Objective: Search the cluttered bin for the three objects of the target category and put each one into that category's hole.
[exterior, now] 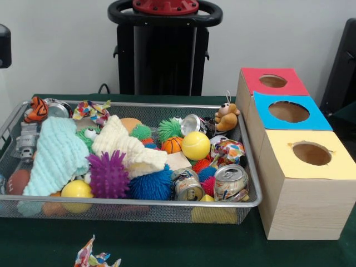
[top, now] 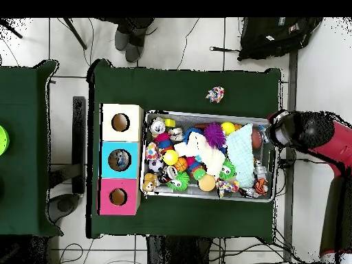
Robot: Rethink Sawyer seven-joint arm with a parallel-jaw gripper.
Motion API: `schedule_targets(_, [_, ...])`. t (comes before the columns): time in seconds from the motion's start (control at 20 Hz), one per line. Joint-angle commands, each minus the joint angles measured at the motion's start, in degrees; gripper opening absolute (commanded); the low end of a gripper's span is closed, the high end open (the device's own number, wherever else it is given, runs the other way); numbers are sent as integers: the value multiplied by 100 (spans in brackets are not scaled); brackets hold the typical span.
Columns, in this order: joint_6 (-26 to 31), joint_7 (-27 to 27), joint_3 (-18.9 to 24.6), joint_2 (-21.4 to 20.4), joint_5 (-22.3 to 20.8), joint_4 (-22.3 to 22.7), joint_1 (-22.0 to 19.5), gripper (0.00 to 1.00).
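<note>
Clutter hid much of the bin's [exterior: 253, 201] contents: a light-blue knitted cloth [exterior: 55, 156] and a cream knitted cloth [exterior: 125, 147] lay over the pile and covered whatever sat beneath them, and several items at the bin's left end in the front view were cut off by the wire wall or too small to identify. The target category could not be determined from the views, so no single item could be marked as the task's own. Items that could be made out included a purple spiky ball [exterior: 108, 175], a yellow ball [exterior: 196, 146], a small basketball [exterior: 172, 144], a brown stuffed toy [exterior: 225, 117] against the far rim, and two crushed cans [exterior: 186, 186] [exterior: 231, 182] side by side at the near rim. A wooden box stood just beside the bin, carrying a red-topped hole [exterior: 272, 81], a blue-topped hole [exterior: 288, 112] and a yellow-topped hole [exterior: 311, 153] in a row. A scrap of patterned paper [exterior: 94, 258] lay on the green table, outside the bin. The front view showed the pedestal and a dark bit of the arm at the left edge. In the overhead view the red and black arm [top: 309, 130] ended at the bin's rim on the side opposite the box (the end where the light-blue cloth lay), so the cans and stuffed toy lay well apart from it. The gripper could not be separated from the dark end of the arm, and how far it was open, or whether it held anything, could not be told.
</note>
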Motion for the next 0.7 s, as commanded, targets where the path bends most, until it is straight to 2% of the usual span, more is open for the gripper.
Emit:
schedule_targets(0.05, [535, -897, 690, -138, 219, 929, -35, 0])
schedule_targets(0.5, [257, -980, 938, 51, 220, 1092, -206, 0])
schedule_targets(0.7, [-102, -965, 1004, 94, 72, 1235, -222, 0])
